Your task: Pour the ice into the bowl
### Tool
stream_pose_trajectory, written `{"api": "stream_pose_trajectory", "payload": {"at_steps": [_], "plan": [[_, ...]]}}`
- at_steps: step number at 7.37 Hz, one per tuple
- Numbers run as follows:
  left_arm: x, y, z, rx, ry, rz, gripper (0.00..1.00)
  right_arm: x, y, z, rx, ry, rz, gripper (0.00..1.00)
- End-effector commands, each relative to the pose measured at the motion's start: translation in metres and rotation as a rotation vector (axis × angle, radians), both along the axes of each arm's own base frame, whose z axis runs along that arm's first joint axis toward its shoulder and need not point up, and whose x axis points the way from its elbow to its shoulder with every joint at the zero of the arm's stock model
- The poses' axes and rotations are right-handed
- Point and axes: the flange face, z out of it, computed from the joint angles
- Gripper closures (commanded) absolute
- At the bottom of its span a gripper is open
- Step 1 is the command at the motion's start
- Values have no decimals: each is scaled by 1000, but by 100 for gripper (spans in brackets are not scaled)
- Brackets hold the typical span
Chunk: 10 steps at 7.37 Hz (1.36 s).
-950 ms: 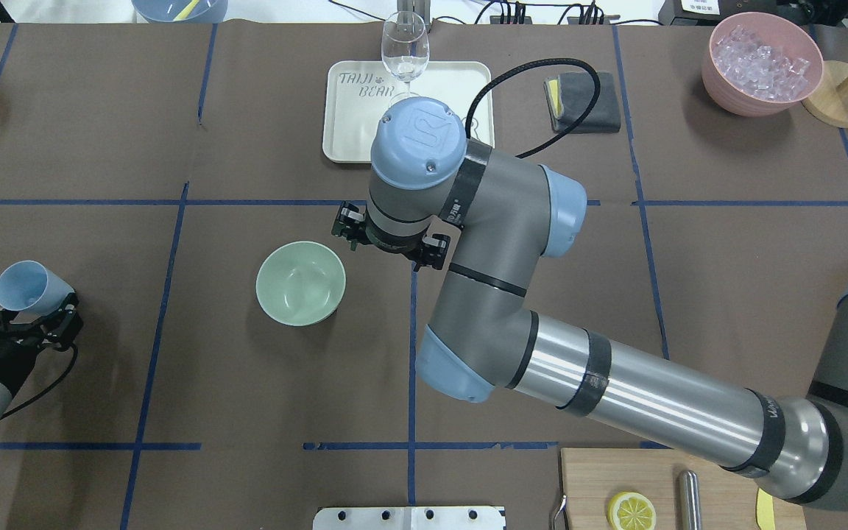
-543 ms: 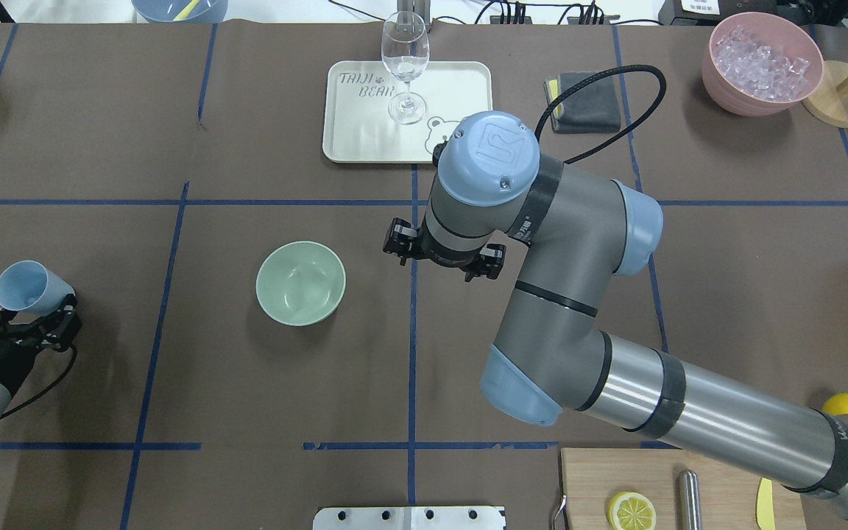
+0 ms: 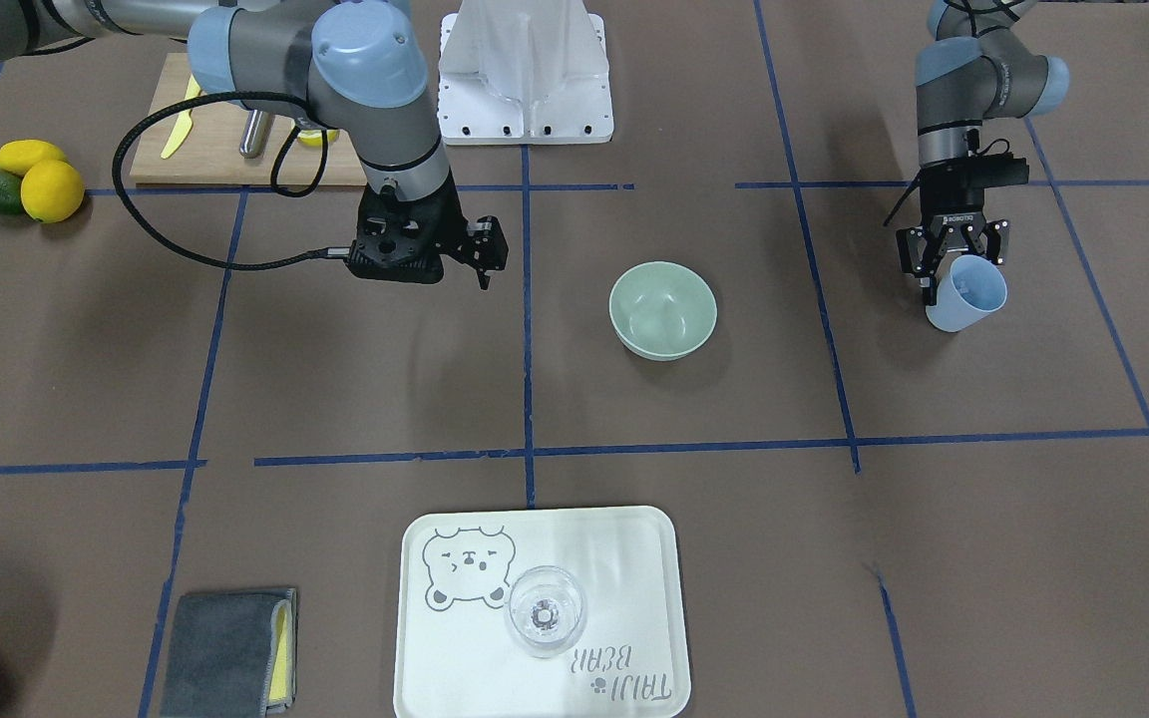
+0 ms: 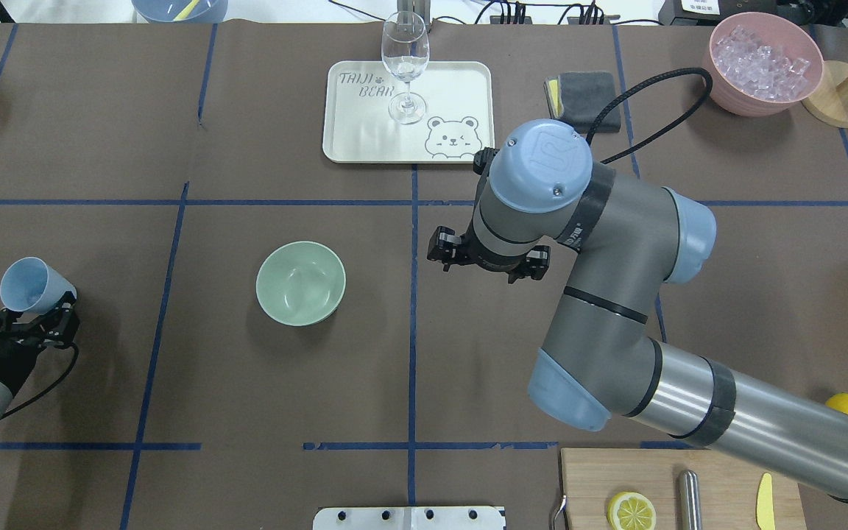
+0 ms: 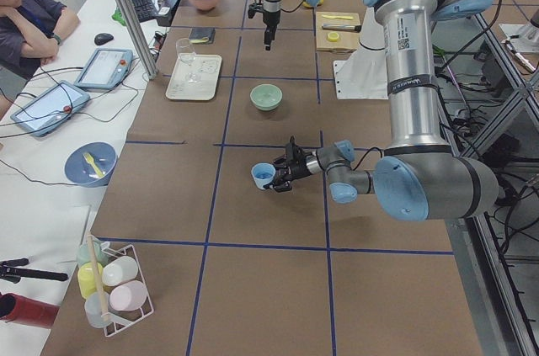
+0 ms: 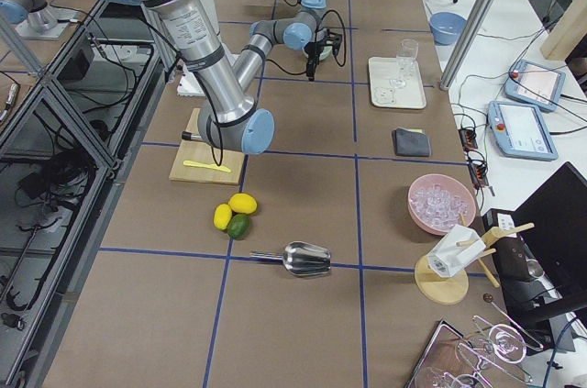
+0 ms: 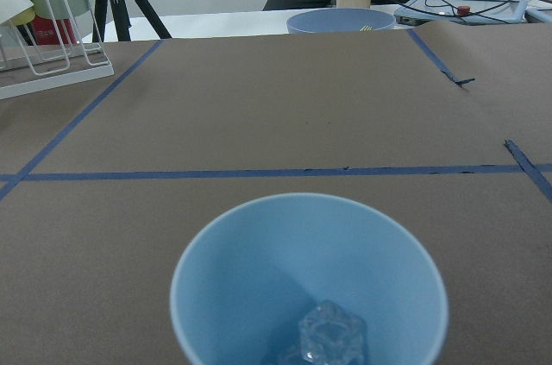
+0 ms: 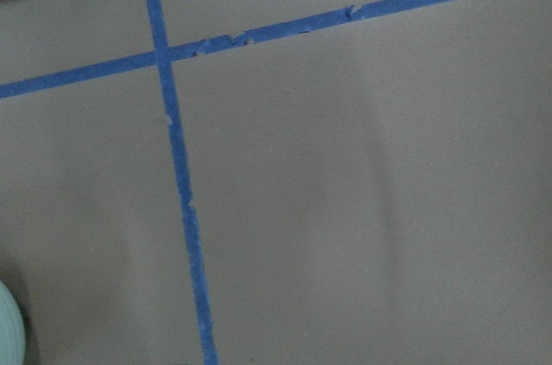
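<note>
Well left of the bowl [image 4: 300, 283], left end effector [image 3: 956, 267] pinching blue cup [image 3: 968, 292] of ice [image 7: 332, 335], right end effector [image 3: 425, 261], grip unclear

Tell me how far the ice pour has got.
Done: the left gripper has the blue cup in its grasp, with ice inside it, as the left wrist view shows. In hand: the cup stands upright on the table, well to the side of the bowl, which looks empty. Left: carry the cup over the bowl and tip the ice in.
</note>
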Motion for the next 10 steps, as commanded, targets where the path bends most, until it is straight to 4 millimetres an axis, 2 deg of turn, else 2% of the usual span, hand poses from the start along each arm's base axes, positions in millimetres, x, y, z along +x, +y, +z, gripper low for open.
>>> {"api": "stream_pose_trajectory", "payload": {"at_steps": [1, 3, 4, 5, 6, 7, 8, 9, 10], "plan": [[-6, -7, -13, 26, -21, 4, 100, 21, 3, 18, 27, 8, -15, 0], [-11, -15, -46, 71, -89, 81, 100, 30, 2, 42, 43, 37, -32, 0], [-5, -17, -63, 86, -70, 89, 100, 39, 6, 51, 43, 43, -30, 0], [2, -14, -95, 89, -29, 150, 100, 46, 11, 58, 51, 45, -36, 0], [5, -13, -109, 109, -47, 188, 100, 51, 13, 65, 57, 45, -36, 0], [19, -16, -126, 131, -30, 197, 100, 51, 13, 69, 57, 48, -36, 0], [46, -18, -148, 190, -89, 266, 100, 53, 14, 70, 57, 50, -33, 0], [63, -24, -176, 220, -75, 271, 100, 53, 14, 70, 57, 50, -33, 0], [74, -26, -179, 196, -130, 284, 100, 53, 14, 71, 56, 52, -33, 0]]}}
